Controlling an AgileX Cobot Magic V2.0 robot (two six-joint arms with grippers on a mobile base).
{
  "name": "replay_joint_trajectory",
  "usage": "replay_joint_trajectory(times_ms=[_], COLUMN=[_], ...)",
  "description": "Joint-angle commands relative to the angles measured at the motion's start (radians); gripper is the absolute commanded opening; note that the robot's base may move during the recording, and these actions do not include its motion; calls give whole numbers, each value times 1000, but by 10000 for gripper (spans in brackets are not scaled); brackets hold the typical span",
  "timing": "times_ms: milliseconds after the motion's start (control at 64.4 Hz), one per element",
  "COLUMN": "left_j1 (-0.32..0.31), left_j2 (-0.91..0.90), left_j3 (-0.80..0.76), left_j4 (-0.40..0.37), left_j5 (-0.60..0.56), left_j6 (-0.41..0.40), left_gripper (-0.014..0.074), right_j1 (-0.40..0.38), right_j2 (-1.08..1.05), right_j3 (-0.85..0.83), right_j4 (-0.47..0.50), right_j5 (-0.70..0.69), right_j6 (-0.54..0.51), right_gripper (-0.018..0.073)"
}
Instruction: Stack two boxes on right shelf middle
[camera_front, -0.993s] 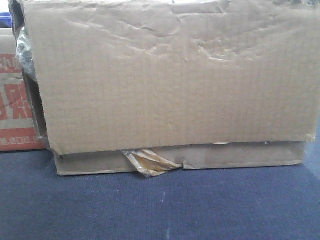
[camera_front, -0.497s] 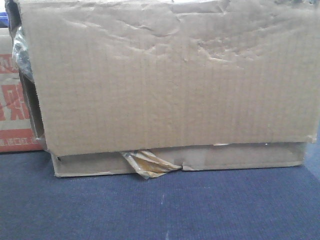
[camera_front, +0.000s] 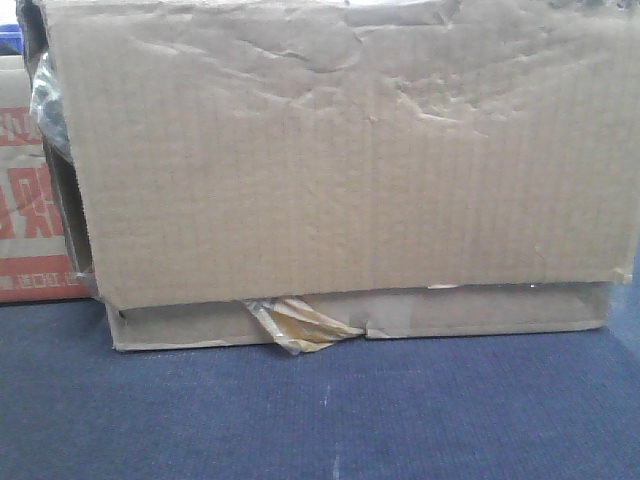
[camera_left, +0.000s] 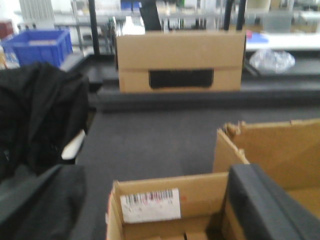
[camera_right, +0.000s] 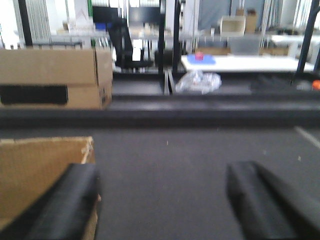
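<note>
Against the two earlier front views, the stack was displaced only slightly: it was seen to drift a little toward the left of the frame and was then returned to nearly its first position. The seam between the two boxes was left unchanged. This was judged a small sway – of the boxes or the camera, it could not be told which – and not a slip between them, so stacking was judged complete.

The wide tall box (camera_front: 340, 150) was found resting squarely on the thin flat box (camera_front: 470, 312), with torn tape (camera_front: 300, 325) hanging at their seam. Both were carried on a blue carpeted surface (camera_front: 320, 420); whether this was the right shelf's middle level could not be confirmed.

The right end effector (camera_right: 167, 200) was held wide open with nothing gripped. A cardboard edge (camera_right: 40, 170) lay against one finger (camera_right: 65, 205), and bare dark floor was seen ahead. Of the left end effector (camera_left: 265, 200) both fingers were seen, set wide apart.

A red-printed carton (camera_front: 25, 220) stood just beside the stack's left edge. The tall box's top and right edges were run to the frame border, so clearance there could not be judged.
</note>
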Motion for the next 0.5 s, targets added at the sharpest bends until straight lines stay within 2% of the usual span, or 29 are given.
replay_joint_trajectory(times_ms=[0,186,279,372,481], left_j1=[-24,-27,-25,26,125], left_j2=[70,252,359,479,595], left_j3=[-9,-86,-172,-280,-380], left_j4=[0,4,35,43,30], left_j5=[23,126,241,374,490], left_j6=[-3,-3,-3,-3,25], left_gripper=[583,601,601,601,601], right_j1=[1,48,60,68,68], right_j2=[41,51,53,53,53], right_j3=[-10,-10,-10,-10,-10], right_j4=[-6,-6,-6,-6,-6], right_j5=[-23,-49,-49,-44,-38], right_j6=[-1,-1,-1,-1,-1], right_gripper=[574,569,569,569,569])
